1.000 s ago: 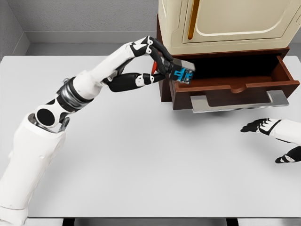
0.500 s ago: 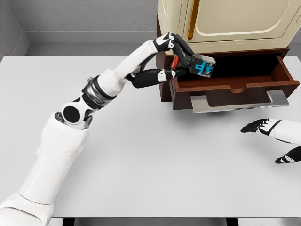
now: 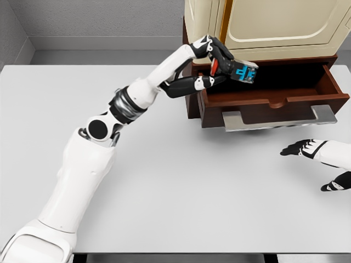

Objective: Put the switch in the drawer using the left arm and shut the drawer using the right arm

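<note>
My left hand [image 3: 219,66] is shut on the switch [image 3: 243,72], a small grey box with blue and red parts. It holds the switch over the left part of the open brown drawer [image 3: 274,104], above the dark inside. The drawer sticks out from the base of a cream cabinet [image 3: 263,27] and has a grey metal handle [image 3: 279,119] along its front. My right hand [image 3: 315,159] rests low on the table at the right edge, fingers spread, holding nothing, just in front of the drawer's right end.
The white table [image 3: 164,164] stretches from the cabinet to the near edge. A grey wall runs behind it.
My left arm has reached further right and up, carrying the switch from the drawer's left front corner to above its inside. The right hand has not moved.
</note>
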`<action>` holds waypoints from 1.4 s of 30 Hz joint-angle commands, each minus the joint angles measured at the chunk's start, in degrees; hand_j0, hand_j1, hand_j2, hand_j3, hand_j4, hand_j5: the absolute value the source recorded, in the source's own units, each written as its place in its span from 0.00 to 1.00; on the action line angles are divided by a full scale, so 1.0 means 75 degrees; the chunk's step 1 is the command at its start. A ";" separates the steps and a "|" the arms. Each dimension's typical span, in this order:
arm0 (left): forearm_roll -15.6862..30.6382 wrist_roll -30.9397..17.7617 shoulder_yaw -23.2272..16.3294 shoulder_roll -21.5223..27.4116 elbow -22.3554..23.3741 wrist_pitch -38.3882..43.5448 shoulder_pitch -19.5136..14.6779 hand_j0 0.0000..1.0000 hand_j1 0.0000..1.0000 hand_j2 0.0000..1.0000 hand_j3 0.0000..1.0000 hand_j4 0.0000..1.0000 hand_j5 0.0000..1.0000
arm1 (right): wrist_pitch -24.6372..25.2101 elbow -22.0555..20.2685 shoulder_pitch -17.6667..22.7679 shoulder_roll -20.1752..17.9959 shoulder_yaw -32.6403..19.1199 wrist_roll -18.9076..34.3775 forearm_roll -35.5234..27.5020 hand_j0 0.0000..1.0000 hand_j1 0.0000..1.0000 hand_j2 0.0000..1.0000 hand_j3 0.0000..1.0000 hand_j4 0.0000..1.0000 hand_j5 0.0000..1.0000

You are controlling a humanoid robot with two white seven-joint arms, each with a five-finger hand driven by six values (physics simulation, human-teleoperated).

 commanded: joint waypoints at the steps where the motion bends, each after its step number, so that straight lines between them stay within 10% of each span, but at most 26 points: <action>1: 0.0055 0.0011 0.0048 -0.0109 0.0109 0.0003 0.0000 0.24 0.24 0.24 0.24 0.24 0.24 | 0.0013 0.0009 0.0000 -0.0016 -0.0002 0.0000 -0.0053 1.00 1.00 1.00 1.00 1.00 1.00; 42: -0.0554 0.0082 0.0224 -0.0109 0.0859 0.0003 -0.0328 0.24 0.24 0.24 0.24 0.24 0.24 | 0.0013 0.0020 0.0012 -0.0004 0.0009 0.0281 -0.0053 1.00 1.00 1.00 1.00 1.00 1.00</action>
